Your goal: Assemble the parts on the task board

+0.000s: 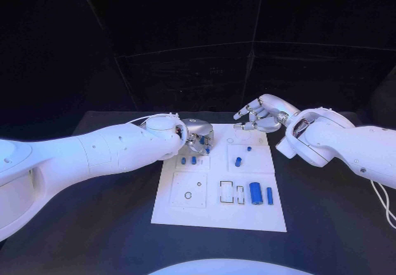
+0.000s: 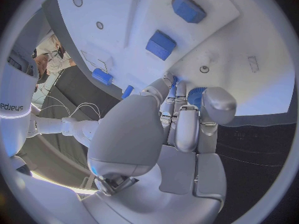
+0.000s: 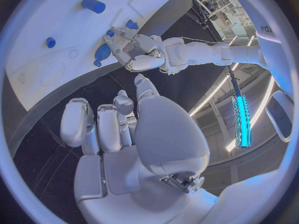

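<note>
A black tabletop (image 1: 99,217) carries the white task board (image 1: 216,215). The left hand (image 1: 196,136), fingers curled together, touches a blue part (image 2: 196,95) at the board's far edge. Beside it, off the board, the right hand (image 1: 262,113) hovers with fingers apart, holding nothing.

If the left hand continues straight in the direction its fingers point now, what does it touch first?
Probably the blue part just beyond the left hand's fingertips, then the task board beneath it. Depth is unclear; it may already touch the part.

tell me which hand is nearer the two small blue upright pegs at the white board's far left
Left. The left hand hovers right over the two small blue pegs, fingers pointing down at them. The right hand hangs past the white task board's far right corner.
</note>
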`<state>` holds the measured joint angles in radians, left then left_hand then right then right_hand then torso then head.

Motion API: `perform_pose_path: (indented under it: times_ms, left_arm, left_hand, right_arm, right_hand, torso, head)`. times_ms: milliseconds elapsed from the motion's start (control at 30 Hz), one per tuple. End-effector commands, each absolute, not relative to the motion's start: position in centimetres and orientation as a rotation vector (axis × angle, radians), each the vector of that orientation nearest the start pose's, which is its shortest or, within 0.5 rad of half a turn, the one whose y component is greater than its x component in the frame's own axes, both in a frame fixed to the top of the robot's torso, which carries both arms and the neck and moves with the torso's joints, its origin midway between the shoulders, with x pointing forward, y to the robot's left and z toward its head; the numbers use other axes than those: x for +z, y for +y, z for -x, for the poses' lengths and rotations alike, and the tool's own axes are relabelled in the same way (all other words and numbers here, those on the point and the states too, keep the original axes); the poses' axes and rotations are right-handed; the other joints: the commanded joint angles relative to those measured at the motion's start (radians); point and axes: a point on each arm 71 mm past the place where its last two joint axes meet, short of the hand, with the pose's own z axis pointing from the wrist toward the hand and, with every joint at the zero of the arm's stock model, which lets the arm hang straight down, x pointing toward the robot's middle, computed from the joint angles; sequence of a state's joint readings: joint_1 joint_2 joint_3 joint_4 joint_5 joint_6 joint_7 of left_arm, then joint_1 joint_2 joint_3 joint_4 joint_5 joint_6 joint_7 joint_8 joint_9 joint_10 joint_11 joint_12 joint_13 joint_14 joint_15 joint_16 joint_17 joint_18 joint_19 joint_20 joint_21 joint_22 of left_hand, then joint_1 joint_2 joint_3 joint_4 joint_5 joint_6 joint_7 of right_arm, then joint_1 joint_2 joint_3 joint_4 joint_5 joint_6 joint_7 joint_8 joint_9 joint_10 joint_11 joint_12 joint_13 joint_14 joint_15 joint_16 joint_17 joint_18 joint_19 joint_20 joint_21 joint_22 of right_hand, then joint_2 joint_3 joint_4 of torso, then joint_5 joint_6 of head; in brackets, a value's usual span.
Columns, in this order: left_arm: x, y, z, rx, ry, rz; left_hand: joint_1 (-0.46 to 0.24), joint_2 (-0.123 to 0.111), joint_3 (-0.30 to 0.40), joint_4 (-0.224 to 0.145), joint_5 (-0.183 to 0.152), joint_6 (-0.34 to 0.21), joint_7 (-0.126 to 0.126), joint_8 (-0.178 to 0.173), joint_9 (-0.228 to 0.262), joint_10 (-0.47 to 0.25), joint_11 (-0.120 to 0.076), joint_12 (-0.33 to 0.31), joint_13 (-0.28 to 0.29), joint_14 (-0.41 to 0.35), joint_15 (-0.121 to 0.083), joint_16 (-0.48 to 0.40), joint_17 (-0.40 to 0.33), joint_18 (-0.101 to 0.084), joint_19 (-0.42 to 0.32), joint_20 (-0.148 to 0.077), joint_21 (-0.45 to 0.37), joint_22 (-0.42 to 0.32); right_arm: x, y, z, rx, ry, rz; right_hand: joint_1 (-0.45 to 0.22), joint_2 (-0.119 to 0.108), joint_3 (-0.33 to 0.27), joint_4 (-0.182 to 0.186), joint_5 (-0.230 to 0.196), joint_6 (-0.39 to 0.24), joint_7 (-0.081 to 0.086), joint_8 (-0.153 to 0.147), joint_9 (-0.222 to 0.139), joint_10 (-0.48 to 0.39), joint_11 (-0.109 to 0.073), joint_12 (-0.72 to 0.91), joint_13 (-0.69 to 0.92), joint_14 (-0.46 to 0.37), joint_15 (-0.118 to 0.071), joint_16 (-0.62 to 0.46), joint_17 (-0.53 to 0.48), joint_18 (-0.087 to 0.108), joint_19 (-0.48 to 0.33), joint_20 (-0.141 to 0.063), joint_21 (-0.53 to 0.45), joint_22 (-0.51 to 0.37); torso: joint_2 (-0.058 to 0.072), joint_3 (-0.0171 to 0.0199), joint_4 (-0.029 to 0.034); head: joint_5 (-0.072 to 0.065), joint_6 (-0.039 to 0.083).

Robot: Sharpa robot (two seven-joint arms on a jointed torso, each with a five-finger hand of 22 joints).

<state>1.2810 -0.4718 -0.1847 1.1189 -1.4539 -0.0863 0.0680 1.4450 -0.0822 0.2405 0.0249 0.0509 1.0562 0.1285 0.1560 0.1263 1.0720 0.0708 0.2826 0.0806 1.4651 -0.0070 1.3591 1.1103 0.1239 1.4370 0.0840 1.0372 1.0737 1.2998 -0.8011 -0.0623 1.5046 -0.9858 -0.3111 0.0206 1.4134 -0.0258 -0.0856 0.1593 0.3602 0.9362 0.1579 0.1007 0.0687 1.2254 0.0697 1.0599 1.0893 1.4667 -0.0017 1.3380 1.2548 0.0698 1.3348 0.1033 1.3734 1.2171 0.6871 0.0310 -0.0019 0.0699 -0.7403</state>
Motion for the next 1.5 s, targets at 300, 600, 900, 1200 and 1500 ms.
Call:
perform_pose_path:
  times_ms: [300,600,900,1200,1500]
  left_arm:
    - [-22.8,11.3,-53.8,-0.619,1.919,-0.482]
    - [-22.3,11.4,-53.8,-0.646,1.846,-0.467]
    - [-21.6,12.0,-53.3,-0.708,1.783,-0.425]
    - [-20.7,13.5,-52.6,-0.752,1.764,-0.364]
    - [-20.7,16.4,-52.3,-0.726,1.795,-0.311]
  left_hand:
    - [-0.009,0.017,0.086,-0.014,0.005,0.037,0.005,-0.016,-0.011,0.047,0.0,-0.031,-0.012,0.024,-0.011,-0.003,-0.014,-0.016,0.011,-0.003,0.026,0.029]
    - [-0.001,0.012,0.166,-0.05,0.004,0.069,0.007,-0.022,-0.014,0.098,-0.005,-0.058,-0.011,0.023,-0.015,-0.002,-0.028,-0.024,0.02,-0.007,0.066,0.069]
    - [-0.03,-0.009,0.22,-0.071,0.003,0.08,0.01,-0.039,-0.02,0.119,-0.004,-0.102,-0.011,0.021,-0.012,0.0,-0.039,-0.024,0.018,-0.006,0.072,0.079]
    - [-0.041,-0.014,0.227,-0.072,0.003,0.084,0.01,-0.042,-0.021,0.125,-0.003,-0.11,-0.01,0.021,-0.012,0.0,-0.041,-0.024,0.018,-0.006,0.074,0.082]
    - [-0.05,-0.02,0.232,-0.074,0.003,0.087,0.01,-0.045,-0.022,0.131,-0.004,-0.117,-0.009,0.021,-0.012,0.001,-0.043,-0.025,0.017,-0.005,0.076,0.084]
  right_arm:
    - [-14.4,-18.2,-50.2,0.976,1.67,-0.155]
    - [-14.4,-18.2,-50.2,0.977,1.668,-0.155]
    - [-14.4,-18.3,-50.2,0.975,1.666,-0.156]
    - [-14.4,-18.4,-50.2,0.974,1.666,-0.157]
    - [-14.4,-18.6,-50.2,0.97,1.666,-0.159]
  right_hand:
    - [0.002,0.009,-0.001,0.002,0.003,0.002,-0.001,0.007,0.001,-0.005,-0.001,0.001,0.002,0.035,-0.005,-0.006,0.0,0.011,-0.008,0.001,-0.004,0.001]
    - [0.002,0.009,-0.001,0.002,0.003,0.002,-0.001,0.007,0.001,-0.005,-0.001,0.001,0.002,0.035,-0.005,-0.006,0.0,0.011,-0.008,0.001,-0.004,0.001]
    - [0.002,0.009,-0.001,0.002,0.003,0.002,-0.001,0.007,0.001,-0.005,-0.001,0.001,0.002,0.035,-0.005,-0.006,0.0,0.011,-0.008,0.001,-0.004,0.001]
    - [0.002,0.009,-0.001,0.002,0.003,0.002,-0.001,0.007,0.001,-0.005,-0.001,0.001,0.002,0.035,-0.005,-0.006,0.0,0.011,-0.008,0.001,-0.004,0.001]
    - [0.002,0.009,-0.001,0.002,0.003,0.002,-0.001,0.007,0.001,-0.005,-0.001,0.001,0.002,0.035,-0.005,-0.006,0.0,0.011,-0.008,0.001,-0.004,0.001]
  torso:
    - [0.0,0.0,0.0005]
    - [0.0,-0.0004,0.0012]
    - [-0.001,0.0002,0.002]
    - [0.0,-0.0004,0.003]
    - [0.0,-0.0006,0.0026]
  head:
    - [-0.001,0.003]
    - [-0.003,0.004]
    - [-0.004,0.004]
    - [0.001,0.005]
    - [0.003,0.005]
